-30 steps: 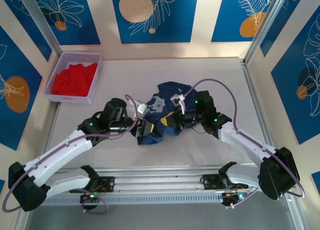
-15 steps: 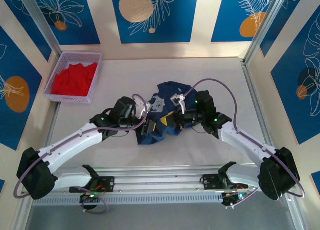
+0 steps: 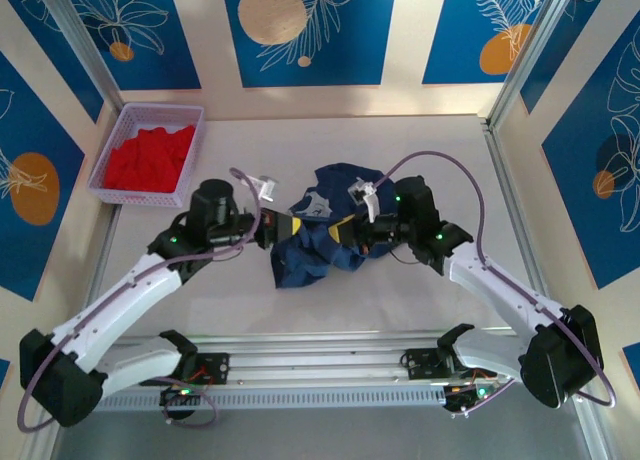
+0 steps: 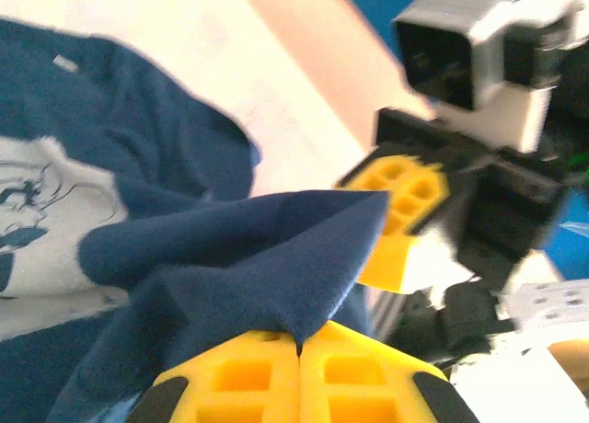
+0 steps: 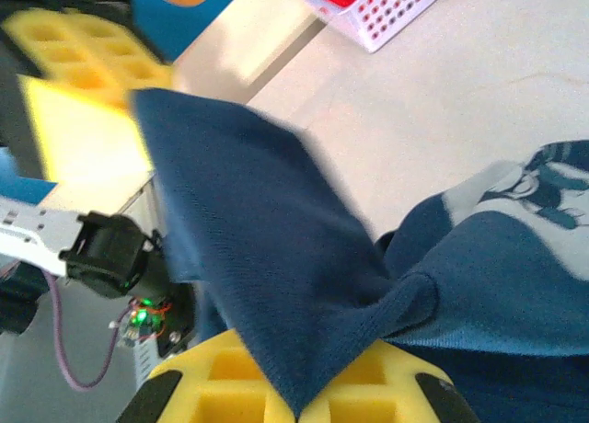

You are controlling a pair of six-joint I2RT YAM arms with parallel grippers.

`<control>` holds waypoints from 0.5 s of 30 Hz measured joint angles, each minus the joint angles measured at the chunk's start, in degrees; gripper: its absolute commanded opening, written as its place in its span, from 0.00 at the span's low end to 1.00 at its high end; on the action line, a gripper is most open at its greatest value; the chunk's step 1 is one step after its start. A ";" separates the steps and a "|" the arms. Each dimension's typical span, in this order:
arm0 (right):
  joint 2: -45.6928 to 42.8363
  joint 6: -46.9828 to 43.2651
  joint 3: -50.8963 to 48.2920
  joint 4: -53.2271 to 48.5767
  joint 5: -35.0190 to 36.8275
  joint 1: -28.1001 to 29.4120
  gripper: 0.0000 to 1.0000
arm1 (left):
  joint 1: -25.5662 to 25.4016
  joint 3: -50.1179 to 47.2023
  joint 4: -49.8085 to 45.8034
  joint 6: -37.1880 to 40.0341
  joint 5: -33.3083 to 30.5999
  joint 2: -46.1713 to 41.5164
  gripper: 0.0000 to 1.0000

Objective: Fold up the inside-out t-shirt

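Note:
The inside-out t-shirt (image 3: 305, 252) is a crumpled navy heap mid-table, its pale print (image 3: 316, 206) facing up. My left gripper (image 3: 288, 226) is shut on a fold at the heap's left side; in the left wrist view the yellow jaws (image 4: 299, 338) meet with a navy cloth peak (image 4: 276, 257) pinched between them. My right gripper (image 3: 341, 230) is shut on a fold just to the right; in the right wrist view its jaws (image 5: 299, 409) pinch a stretched navy flap (image 5: 267, 257). The two grippers stand close together, facing each other, with cloth lifted between them.
A white basket (image 3: 120, 150) holding a bright red garment (image 3: 150, 158) stands at the back left, also seen as the basket (image 5: 386, 14) in the right wrist view. Metal frame posts and patterned walls close in the table. Bare tabletop (image 3: 440, 170) lies behind and to the right.
My left gripper has shut on the shirt's fold and risen, pulling cloth up. The right gripper kept its hold and moved slightly up.

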 measured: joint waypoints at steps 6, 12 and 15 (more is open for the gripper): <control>0.09 0.04 4.33 -4.15 4.76 -0.26 0.12 | 3.74 -0.04 0.46 -4.48 7.56 -1.88 0.00; 4.13 0.94 11.21 -13.60 15.21 0.59 0.30 | 4.90 -0.15 1.22 -8.13 9.07 -1.60 0.00; 5.75 0.37 14.51 -20.00 23.37 1.79 0.34 | 4.94 -0.15 1.46 -9.16 9.03 -0.94 0.00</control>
